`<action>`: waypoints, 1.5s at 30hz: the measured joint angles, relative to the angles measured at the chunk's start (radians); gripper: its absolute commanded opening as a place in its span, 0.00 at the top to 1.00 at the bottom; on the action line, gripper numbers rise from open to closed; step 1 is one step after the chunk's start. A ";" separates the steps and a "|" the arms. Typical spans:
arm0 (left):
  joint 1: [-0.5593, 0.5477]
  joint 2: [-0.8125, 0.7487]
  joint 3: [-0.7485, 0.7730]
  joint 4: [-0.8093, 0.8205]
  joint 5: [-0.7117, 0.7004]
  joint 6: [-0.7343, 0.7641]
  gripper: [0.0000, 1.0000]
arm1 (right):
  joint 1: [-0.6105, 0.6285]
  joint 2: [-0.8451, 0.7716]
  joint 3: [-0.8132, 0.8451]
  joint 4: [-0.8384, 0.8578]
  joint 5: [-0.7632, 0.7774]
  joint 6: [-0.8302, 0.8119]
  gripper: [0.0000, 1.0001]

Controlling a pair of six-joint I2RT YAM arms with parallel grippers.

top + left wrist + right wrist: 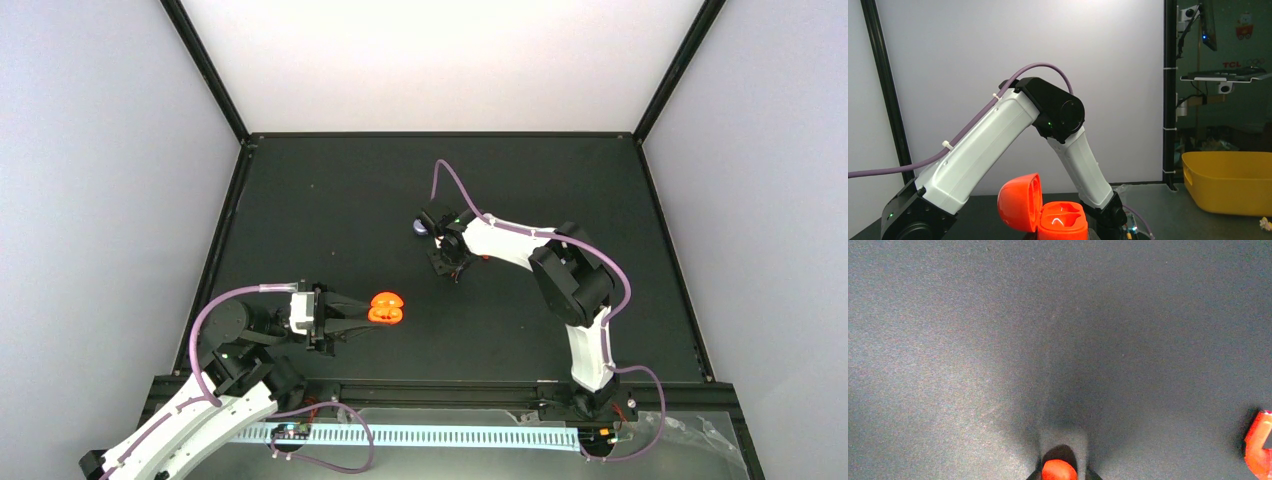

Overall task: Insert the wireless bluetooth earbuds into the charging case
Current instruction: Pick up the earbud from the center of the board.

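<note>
The red-orange charging case (386, 307) stands with its lid swung open, and my left gripper (366, 313) is shut on its base. In the left wrist view the base (1063, 222) shows two bare earbud wells, with the lid (1019, 200) upright to the left. Farther back, my right gripper (447, 262) points down at the mat. In the right wrist view a red-orange earbud (1059, 471) sits between its fingertips (1059, 475), which are closed in on it. Another red-orange piece (1259, 444) is cut off by the right edge.
A rounded purple case (419, 227) lies just behind the right gripper, partly hidden by it. The right arm (998, 150) fills the left wrist view. A yellow bin (1228, 182) stands off the table beyond the frame post.
</note>
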 measured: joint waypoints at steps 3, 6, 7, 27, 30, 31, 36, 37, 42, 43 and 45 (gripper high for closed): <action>0.000 0.000 0.000 0.000 0.000 0.000 0.98 | 0.000 0.000 0.000 0.001 0.000 -0.001 0.81; 0.000 0.000 0.000 0.000 0.000 0.000 0.98 | 0.000 0.000 -0.001 0.003 0.000 -0.005 0.84; 0.000 0.000 0.000 0.000 0.000 0.000 0.98 | 0.000 0.000 -0.001 0.003 0.000 -0.006 0.85; 0.000 0.000 0.000 0.000 0.000 0.000 0.98 | 0.005 -0.031 -0.044 0.041 -0.011 -0.006 0.89; 0.000 0.000 0.000 0.000 0.000 0.000 0.98 | 0.006 -0.041 -0.055 0.043 -0.015 -0.002 0.89; 0.000 0.000 0.000 0.000 0.000 0.000 0.99 | 0.008 -0.045 -0.058 0.043 -0.016 -0.001 0.90; 0.000 0.000 0.000 0.000 0.000 0.000 0.99 | 0.008 -0.068 -0.068 0.051 -0.018 0.005 0.90; 0.000 0.000 0.000 0.000 0.000 0.000 0.99 | 0.008 -0.072 -0.068 0.052 -0.018 0.006 0.91; 0.000 0.001 0.000 0.000 0.000 0.000 0.98 | 0.008 -0.097 -0.070 0.062 -0.018 0.006 0.87; 0.000 0.001 0.000 0.000 0.000 0.000 0.98 | 0.008 -0.098 -0.070 0.063 -0.018 0.006 0.83; 0.000 0.001 0.000 0.000 0.000 0.000 0.98 | 0.008 -0.098 -0.070 0.064 -0.018 0.008 0.77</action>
